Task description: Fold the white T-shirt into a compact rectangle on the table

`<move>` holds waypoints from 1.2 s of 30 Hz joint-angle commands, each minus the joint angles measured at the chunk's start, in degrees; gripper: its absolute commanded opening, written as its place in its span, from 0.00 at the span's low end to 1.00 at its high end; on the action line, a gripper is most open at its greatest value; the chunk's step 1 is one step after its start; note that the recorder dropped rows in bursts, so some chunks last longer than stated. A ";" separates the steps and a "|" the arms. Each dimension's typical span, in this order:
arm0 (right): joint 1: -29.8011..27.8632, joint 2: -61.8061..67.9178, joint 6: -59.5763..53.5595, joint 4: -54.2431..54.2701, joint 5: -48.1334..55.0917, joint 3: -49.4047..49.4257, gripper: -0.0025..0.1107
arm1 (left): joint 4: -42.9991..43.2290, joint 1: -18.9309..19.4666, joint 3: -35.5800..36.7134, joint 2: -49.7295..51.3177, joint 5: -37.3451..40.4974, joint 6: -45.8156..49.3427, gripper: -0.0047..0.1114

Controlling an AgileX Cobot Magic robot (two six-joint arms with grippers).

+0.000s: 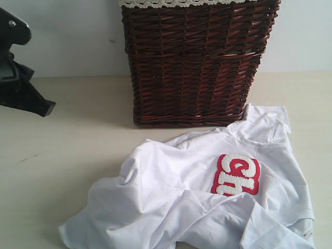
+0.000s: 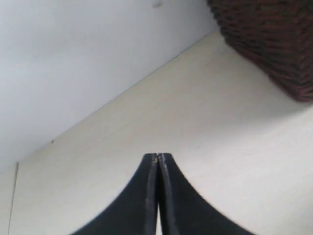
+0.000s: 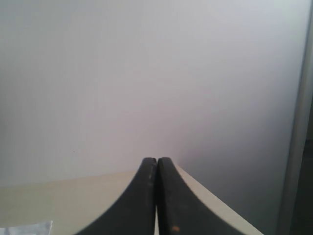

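Exterior view, white T-shirt [image 1: 171, 199] crumpled, well apart from left hand [image 2: 157, 159]

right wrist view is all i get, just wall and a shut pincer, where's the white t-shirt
Observer: The white T-shirt lies crumpled on the table, in front of the wicker basket.
Operator: is the print showing
Observer: Partly. The red patch faces up, but a fold hides the rest of its lettering.
Operator: and the left pincer
Observer: The left pincer is shut and empty, over bare table, apart from the shirt.
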 commanded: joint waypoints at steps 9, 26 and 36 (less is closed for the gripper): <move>0.14 0.14 -0.09 -0.41 -0.07 0.24 0.02 | 23.90 9.99 4.18 -0.96 47.49 -2.54 0.04; 0.14 0.14 -0.09 -0.41 -0.07 0.24 0.02 | 42.37 9.88 9.62 -4.82 67.18 -14.04 0.15; 0.14 0.14 -0.09 -0.41 -0.07 0.24 0.02 | 36.19 9.66 9.62 5.68 67.00 1.88 0.52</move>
